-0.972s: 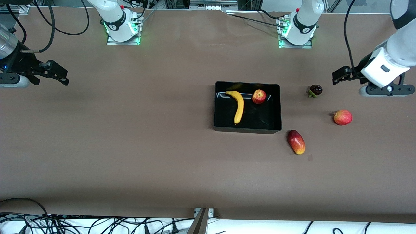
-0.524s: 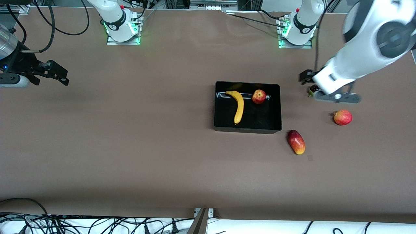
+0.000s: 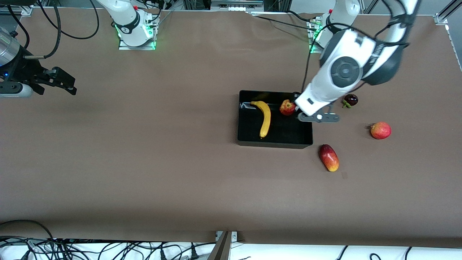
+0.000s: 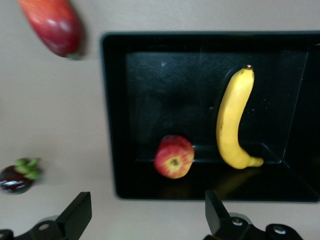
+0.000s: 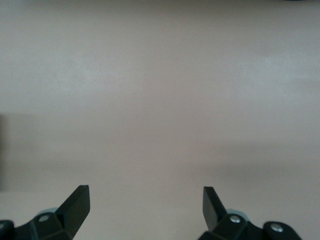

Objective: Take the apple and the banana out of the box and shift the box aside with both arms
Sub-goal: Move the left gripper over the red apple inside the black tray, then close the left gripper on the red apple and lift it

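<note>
The black tray (image 3: 275, 144) lies mid-table, toward the left arm's end. The yellow banana (image 3: 266, 120) and the small red-yellow apple (image 3: 287, 107) lie in it, apart from each other. My left gripper (image 3: 297, 98) is open and empty, over the tray's corner beside the apple. The left wrist view shows the tray (image 4: 112, 125), the banana (image 4: 232, 120) and the apple (image 4: 173, 156) ahead of the open left gripper (image 4: 147, 217). My right gripper (image 3: 61, 85) waits, open and empty, at the right arm's end of the table; in its wrist view (image 5: 145, 210) only bare table shows.
An oblong red-yellow mango (image 3: 328, 157) lies just off the tray's corner nearest the front camera. A dark purple fruit (image 3: 351, 99) and another round red-yellow fruit (image 3: 380, 130) lie toward the left arm's end. The mango (image 4: 52, 25) and purple fruit (image 4: 17, 176) also show in the left wrist view.
My left arm has swung from the table's end, past the purple fruit, to over the tray's corner by the apple. The right arm and the fruits have not moved.
</note>
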Controlling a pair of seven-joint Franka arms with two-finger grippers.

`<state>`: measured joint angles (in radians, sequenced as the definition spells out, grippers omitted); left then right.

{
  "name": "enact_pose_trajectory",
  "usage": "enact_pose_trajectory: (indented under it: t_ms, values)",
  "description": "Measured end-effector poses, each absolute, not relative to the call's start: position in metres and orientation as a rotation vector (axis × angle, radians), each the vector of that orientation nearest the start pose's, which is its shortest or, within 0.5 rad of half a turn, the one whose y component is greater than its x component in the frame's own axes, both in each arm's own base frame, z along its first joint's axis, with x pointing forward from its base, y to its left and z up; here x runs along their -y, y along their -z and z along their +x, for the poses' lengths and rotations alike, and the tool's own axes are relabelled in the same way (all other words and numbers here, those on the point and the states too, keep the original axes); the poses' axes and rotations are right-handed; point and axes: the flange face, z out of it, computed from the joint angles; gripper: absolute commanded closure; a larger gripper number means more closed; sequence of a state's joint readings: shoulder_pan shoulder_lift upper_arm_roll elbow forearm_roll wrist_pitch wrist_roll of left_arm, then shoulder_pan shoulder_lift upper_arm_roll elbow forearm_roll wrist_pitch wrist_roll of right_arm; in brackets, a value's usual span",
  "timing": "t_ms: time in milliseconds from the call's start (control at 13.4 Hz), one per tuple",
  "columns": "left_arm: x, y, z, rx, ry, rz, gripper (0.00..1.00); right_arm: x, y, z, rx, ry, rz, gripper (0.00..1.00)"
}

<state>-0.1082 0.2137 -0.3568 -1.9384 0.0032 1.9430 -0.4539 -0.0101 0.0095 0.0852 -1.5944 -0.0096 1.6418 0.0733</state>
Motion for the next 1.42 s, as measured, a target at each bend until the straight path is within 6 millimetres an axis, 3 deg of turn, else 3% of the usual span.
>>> enact_pose_trajectory:
  t_ms: [224, 374, 1047, 1197, 1272, 1421]
  values:
    - [0.267, -0.3, 0.482, 0.021, -0.232, -3.144, 0.0, -0.041, -0.614, 0.562, 0.004, 0.056, -3.147, 0.0]
    - [0.263, -0.271, 0.465, 0.025, -0.225, -3.153, 0.0, -0.041, -0.614, 0.562, 0.004, 0.055, -3.147, 0.0]
    - [0.264, -0.207, 0.46, -0.002, -0.201, -3.168, 0.0, -0.041, -0.614, 0.562, 0.003, 0.054, -3.147, 0.0]
    - [0.264, -0.197, 0.458, 0.013, -0.216, -3.171, 0.5, -0.041, -0.614, 0.562, 0.003, 0.054, -3.147, 0.0]
    - [0.264, -0.196, 0.458, 0.023, -0.219, -3.17, 0.64, -0.041, -0.614, 0.562, 0.003, 0.054, -3.147, 0.0]
    - [0.264, -0.196, 0.458, 0.031, -0.216, -3.17, 0.7, -0.041, -0.614, 0.562, 0.003, 0.054, -3.147, 0.0]
